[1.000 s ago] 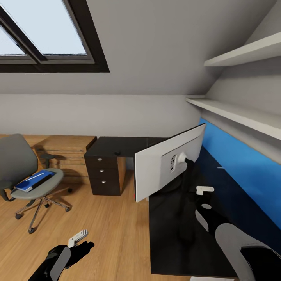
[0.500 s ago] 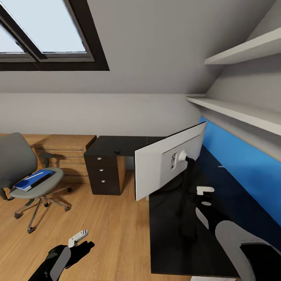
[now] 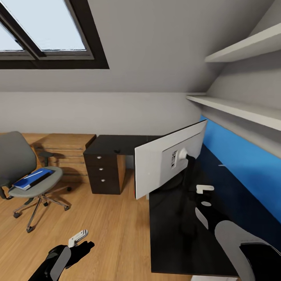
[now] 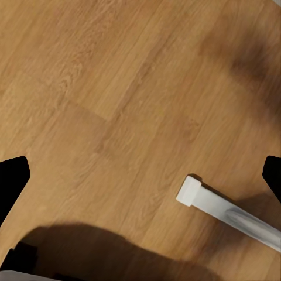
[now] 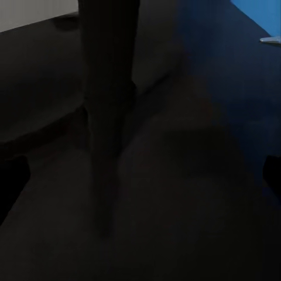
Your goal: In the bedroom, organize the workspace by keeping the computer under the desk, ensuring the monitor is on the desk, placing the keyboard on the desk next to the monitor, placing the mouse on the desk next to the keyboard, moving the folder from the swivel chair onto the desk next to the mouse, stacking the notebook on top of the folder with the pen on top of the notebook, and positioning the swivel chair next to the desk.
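Observation:
The monitor (image 3: 164,164) stands on the glossy black desk (image 3: 175,234) with its pale back turned toward me. Its dark stand post (image 5: 108,117) is close in the right wrist view. My right gripper (image 3: 205,194) hovers open over the desk just in front of that stand, with dark fingertips (image 5: 13,181) wide apart. At the left stands the grey swivel chair (image 3: 17,160), with the blue folder (image 3: 33,178) lying on its seat. My left gripper (image 3: 81,240) hangs open low over the wood floor (image 4: 117,88), holding nothing. A slim pale thing (image 3: 221,166), perhaps the pen, lies by the blue wall panel.
Black drawers (image 3: 103,173) with silver knobs sit under the desk's far wing. On that wing lies a small dark object (image 3: 116,151), too small to identify. Low oak shelving (image 3: 66,150) runs behind the chair. White shelves (image 3: 234,109) overhang the desk. A white bar (image 4: 228,213) lies on the floor.
The picture has drifted slightly, so the chair sits a little further left. The monitor's far top corner stands a touch higher. Both grippers hold their places.

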Tool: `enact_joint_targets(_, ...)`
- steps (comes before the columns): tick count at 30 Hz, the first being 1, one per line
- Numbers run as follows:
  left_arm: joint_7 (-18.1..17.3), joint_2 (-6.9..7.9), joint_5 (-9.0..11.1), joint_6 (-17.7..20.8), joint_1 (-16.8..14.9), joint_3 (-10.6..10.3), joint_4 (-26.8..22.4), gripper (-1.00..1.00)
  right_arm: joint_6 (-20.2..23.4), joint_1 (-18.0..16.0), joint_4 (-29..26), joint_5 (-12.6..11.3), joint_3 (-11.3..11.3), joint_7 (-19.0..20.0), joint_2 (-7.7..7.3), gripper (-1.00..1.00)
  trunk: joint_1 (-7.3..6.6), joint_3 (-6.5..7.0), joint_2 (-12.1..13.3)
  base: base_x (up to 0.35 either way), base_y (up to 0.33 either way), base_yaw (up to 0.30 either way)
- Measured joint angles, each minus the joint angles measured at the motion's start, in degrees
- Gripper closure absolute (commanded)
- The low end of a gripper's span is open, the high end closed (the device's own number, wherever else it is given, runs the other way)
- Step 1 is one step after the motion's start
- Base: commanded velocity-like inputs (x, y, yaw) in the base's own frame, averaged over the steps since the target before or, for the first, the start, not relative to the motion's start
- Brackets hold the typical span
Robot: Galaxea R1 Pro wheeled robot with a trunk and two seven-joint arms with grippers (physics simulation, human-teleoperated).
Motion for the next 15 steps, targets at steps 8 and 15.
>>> enact_joint_targets(8, 0.0, 0.0, 0.0, 0.0, 0.0, 0.0, 0.0, -1.0, -0.3, 0.0, 0.0, 0.1, 0.0, 0.0, -0.04, -1.0, 1.76, -1.44, -3.2, 0.0, 0.0, 0.0)
enact_joint_targets(15, 0.0, 0.0, 0.0, 0.0, 0.0, 0.0, 0.0, -1.0, -0.7, 0.0, 0.0, 0.1, 0.0, 0.0, -0.05, -1.0, 3.3, -2.7, -6.0, 0.0, 0.0, 0.0)
